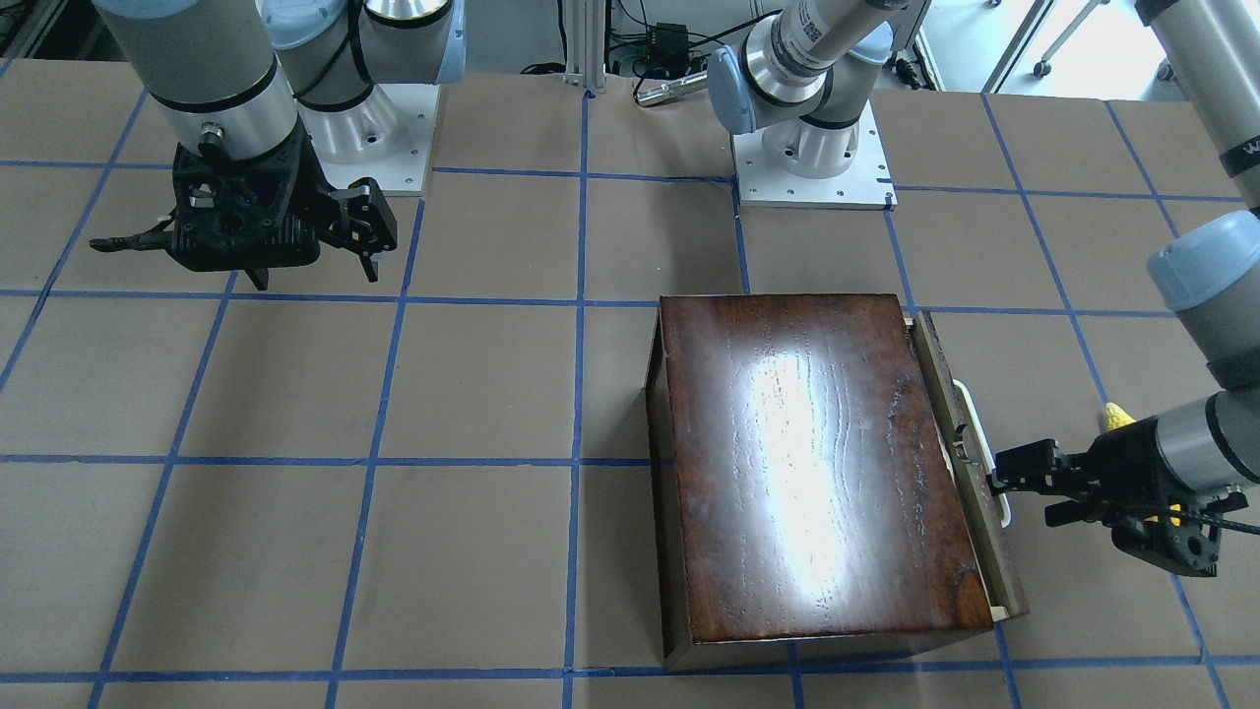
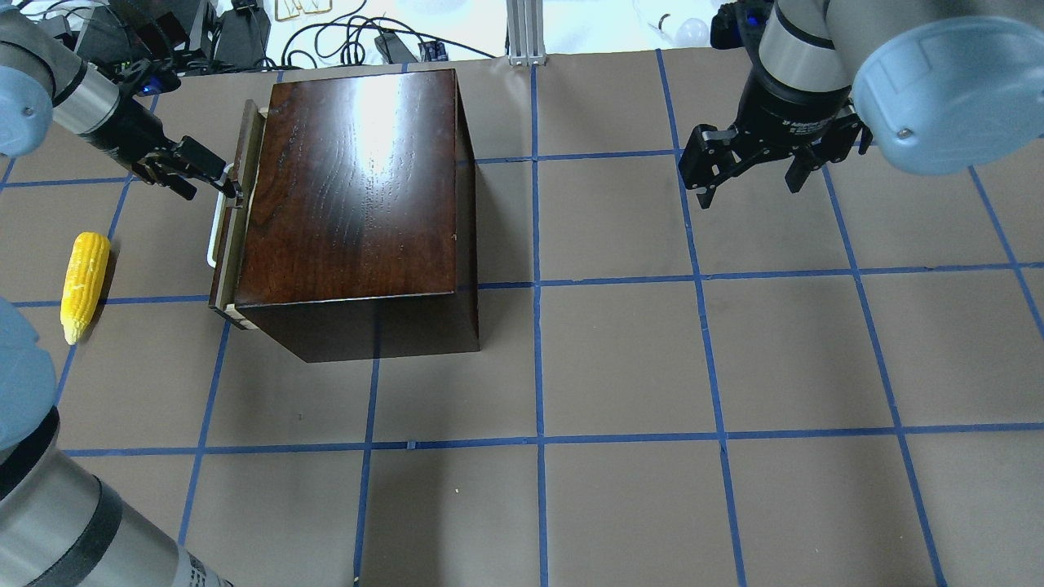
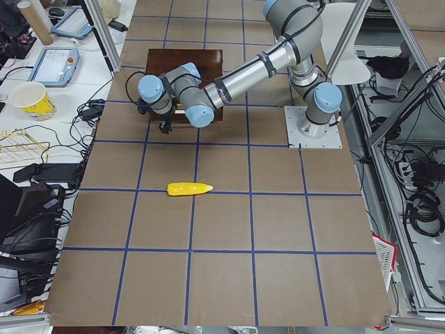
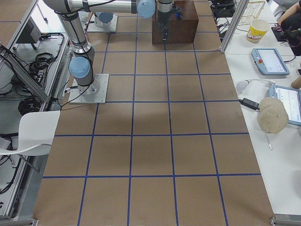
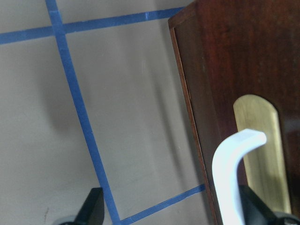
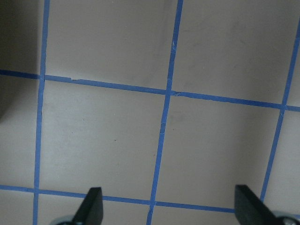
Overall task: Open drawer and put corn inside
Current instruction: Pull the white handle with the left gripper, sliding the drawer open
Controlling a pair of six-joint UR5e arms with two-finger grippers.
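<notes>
The dark brown box (image 2: 359, 179) stands on the table's left half. Its drawer (image 2: 243, 212) faces left and stands a crack out, with a strip of pale wood showing at its lower corner. My left gripper (image 2: 214, 186) is open at the white handle (image 2: 214, 236). In the left wrist view the handle (image 5: 229, 178) lies between the fingers, close to the right-hand one. The yellow corn (image 2: 84, 281) lies on the table left of the drawer, apart from the gripper. My right gripper (image 2: 750, 175) is open and empty above the table's right half.
The two arm bases (image 1: 812, 148) stand at the robot's edge of the table. Cables and gear (image 2: 351, 41) lie past the far edge. A side bench with a paper cup (image 3: 31, 101) and tablets runs along that edge.
</notes>
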